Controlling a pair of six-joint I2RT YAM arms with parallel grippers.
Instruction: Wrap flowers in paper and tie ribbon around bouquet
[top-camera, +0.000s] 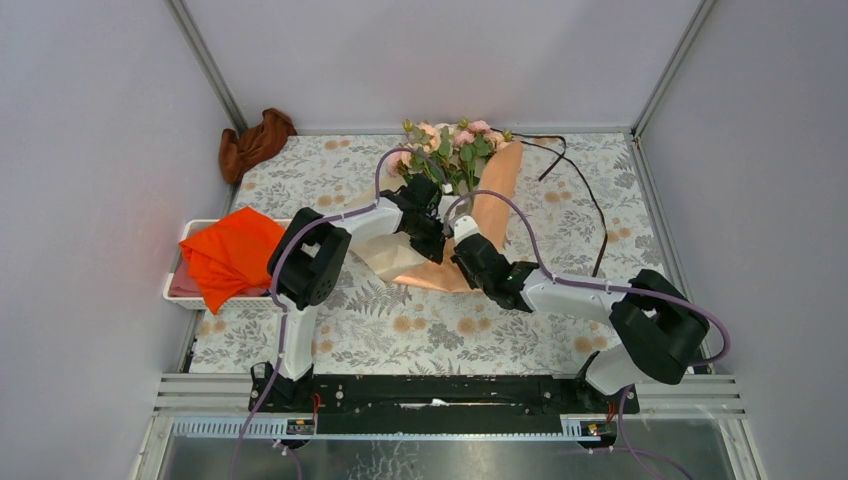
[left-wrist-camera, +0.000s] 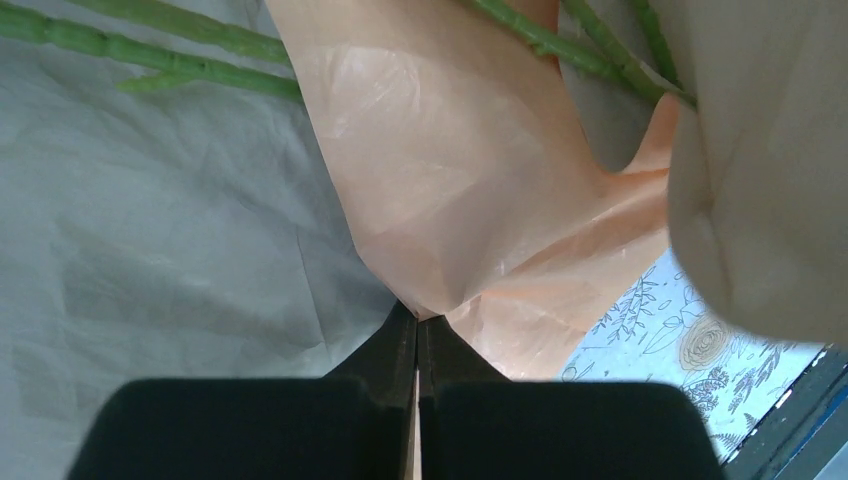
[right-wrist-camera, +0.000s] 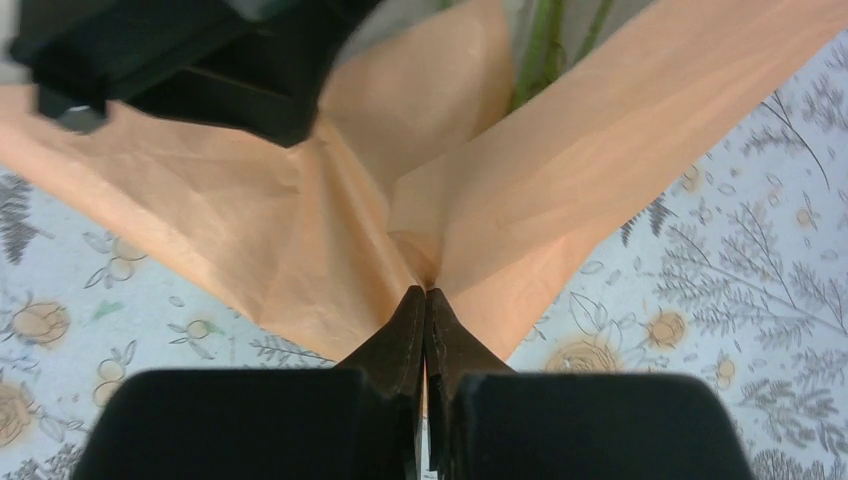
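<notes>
Paper (right-wrist-camera: 300, 250) is pinched tight in the left jaws and in the right jaws, one fold each. Flowers (top-camera: 450, 145) lie just past the tips, stems (left-wrist-camera: 150, 55) on the sheet. Pull both folds over the stems slowly, together, so nothing tears.

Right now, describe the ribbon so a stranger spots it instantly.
On the floral-patterned table, look right of the peach-orange paper bundle of pink flowers. A thin dark brown ribbon lies loose there. Unlike the purple cables, it joins no arm.
</notes>
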